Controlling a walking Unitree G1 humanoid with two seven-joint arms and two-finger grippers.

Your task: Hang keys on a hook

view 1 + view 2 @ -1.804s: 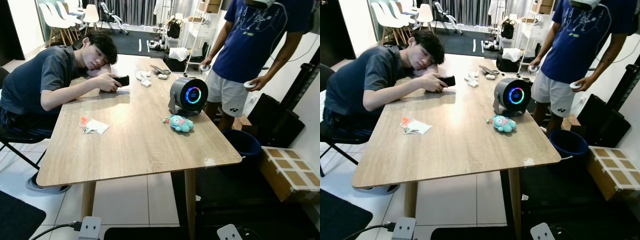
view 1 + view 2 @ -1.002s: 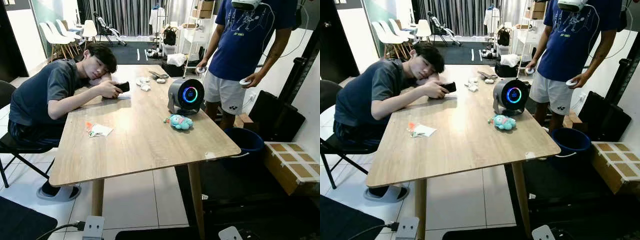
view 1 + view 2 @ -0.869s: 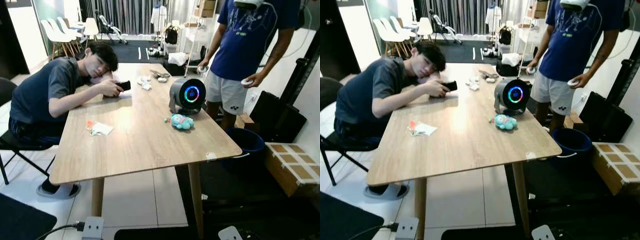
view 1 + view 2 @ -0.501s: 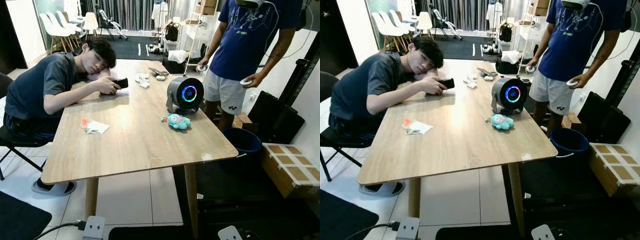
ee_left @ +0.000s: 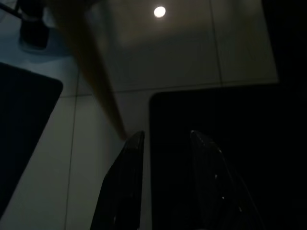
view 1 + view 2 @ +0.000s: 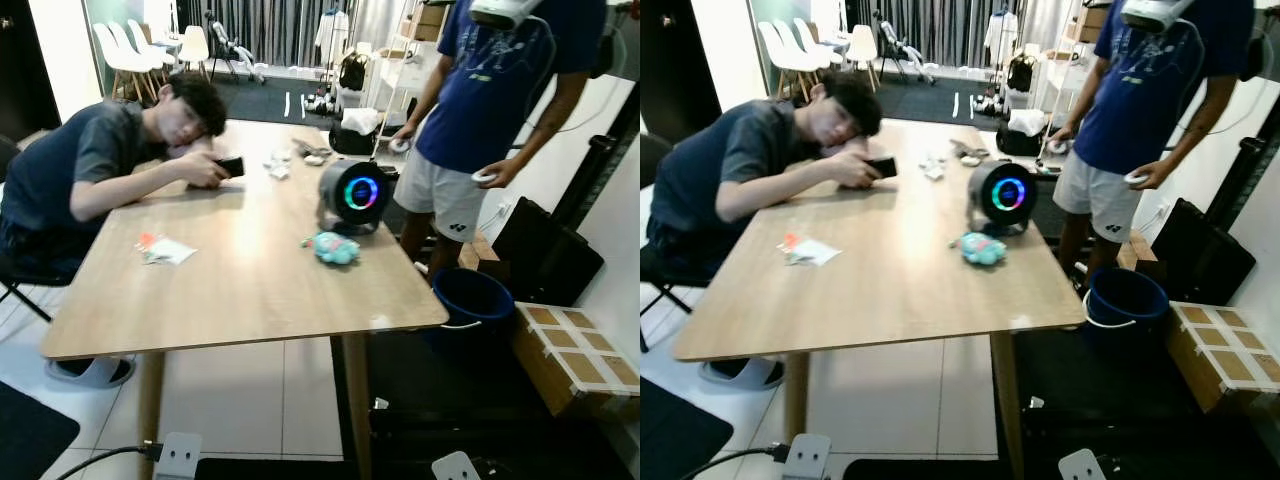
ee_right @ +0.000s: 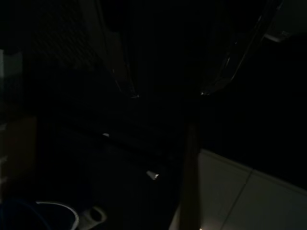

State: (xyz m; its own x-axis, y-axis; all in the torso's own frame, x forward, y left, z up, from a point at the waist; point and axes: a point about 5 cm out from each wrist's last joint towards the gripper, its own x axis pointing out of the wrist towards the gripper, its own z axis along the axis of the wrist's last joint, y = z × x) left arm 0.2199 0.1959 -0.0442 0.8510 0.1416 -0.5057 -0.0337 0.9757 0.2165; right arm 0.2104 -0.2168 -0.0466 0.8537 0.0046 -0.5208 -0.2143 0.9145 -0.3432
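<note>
A small bunch of keys with an orange tag [image 6: 148,243] lies beside a white packet [image 6: 170,251] on the left part of the wooden table [image 6: 250,300]. Both arms hang low, under the table's near edge. In the left wrist view, my left gripper [image 5: 166,135] is open over the tiled floor next to a table leg [image 5: 96,72]. The right wrist view is very dark; there my right gripper [image 7: 169,94] has its two fingers apart, with nothing between them.
A seated person [image 6: 90,165] leans on the table's far left, holding a phone. A standing person [image 6: 490,110] with controllers is at the far right. A round fan [image 6: 352,192] and teal plush toy [image 6: 331,249] stand mid-table. Blue bucket [image 6: 470,300], box [image 6: 570,355], black mat [image 6: 30,435].
The whole picture has shifted: the table now sits further left and the view is slightly blurred, so the camera has moved. The keys and both people stay where they were.
</note>
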